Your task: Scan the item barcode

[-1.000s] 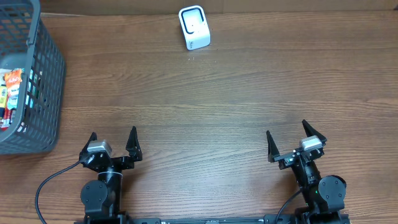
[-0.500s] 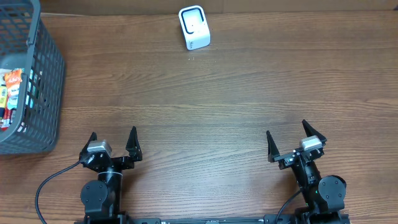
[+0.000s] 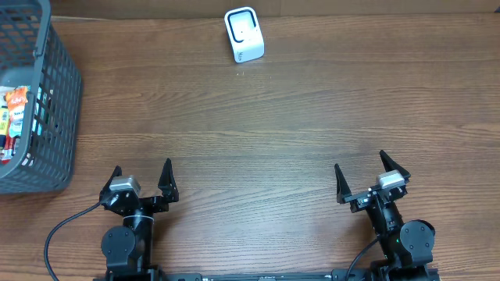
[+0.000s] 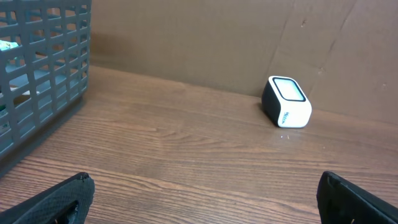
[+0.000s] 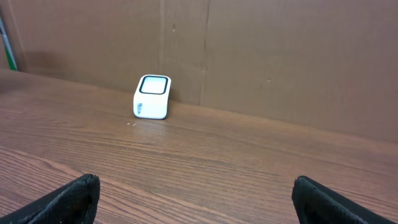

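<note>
A small white barcode scanner [image 3: 244,34] with a dark window stands at the far edge of the wooden table; it also shows in the left wrist view as the scanner [image 4: 288,101] and in the right wrist view as the scanner [image 5: 152,96]. Packaged items [image 3: 14,117] lie in the grey basket [image 3: 58,101] at the far left. My left gripper [image 3: 142,179] rests open near the table's front edge, nothing between its fingers. My right gripper [image 3: 367,176] stands open too, at the front right, empty. Both are far from the scanner.
The grey plastic basket [image 4: 43,74] has lattice walls and stands left of the left arm. A brown cardboard wall [image 5: 249,50] backs the table behind the scanner. A black cable [image 3: 58,234] loops by the left arm's base.
</note>
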You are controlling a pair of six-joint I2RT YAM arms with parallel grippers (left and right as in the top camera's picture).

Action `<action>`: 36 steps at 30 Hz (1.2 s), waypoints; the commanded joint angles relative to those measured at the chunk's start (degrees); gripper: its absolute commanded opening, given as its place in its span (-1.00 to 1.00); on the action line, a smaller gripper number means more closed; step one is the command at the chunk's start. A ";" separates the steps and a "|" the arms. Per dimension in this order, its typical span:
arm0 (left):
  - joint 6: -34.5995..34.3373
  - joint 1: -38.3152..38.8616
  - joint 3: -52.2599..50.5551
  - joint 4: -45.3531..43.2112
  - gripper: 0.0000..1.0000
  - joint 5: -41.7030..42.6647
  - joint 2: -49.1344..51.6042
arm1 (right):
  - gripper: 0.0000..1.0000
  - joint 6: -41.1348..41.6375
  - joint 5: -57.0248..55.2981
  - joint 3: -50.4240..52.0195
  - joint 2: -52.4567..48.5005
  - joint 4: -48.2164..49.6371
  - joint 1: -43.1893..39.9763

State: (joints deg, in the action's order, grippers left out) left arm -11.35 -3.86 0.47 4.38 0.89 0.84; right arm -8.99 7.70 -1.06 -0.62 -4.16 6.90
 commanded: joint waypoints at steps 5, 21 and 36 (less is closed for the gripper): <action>1.27 0.66 -0.20 0.07 1.00 0.20 -0.59 | 1.00 -0.09 0.48 0.61 0.42 0.15 0.11; 1.11 0.52 -0.20 -0.09 0.99 -1.18 -0.59 | 1.00 -0.09 0.48 0.61 0.39 0.15 0.11; 5.86 0.50 14.23 -2.34 1.00 9.25 -0.59 | 1.00 -0.09 0.48 0.61 0.42 0.15 0.11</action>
State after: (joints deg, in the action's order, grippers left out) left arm -9.15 -3.73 7.31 1.13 6.26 0.86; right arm -9.02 7.73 -1.06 -0.64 -4.12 6.90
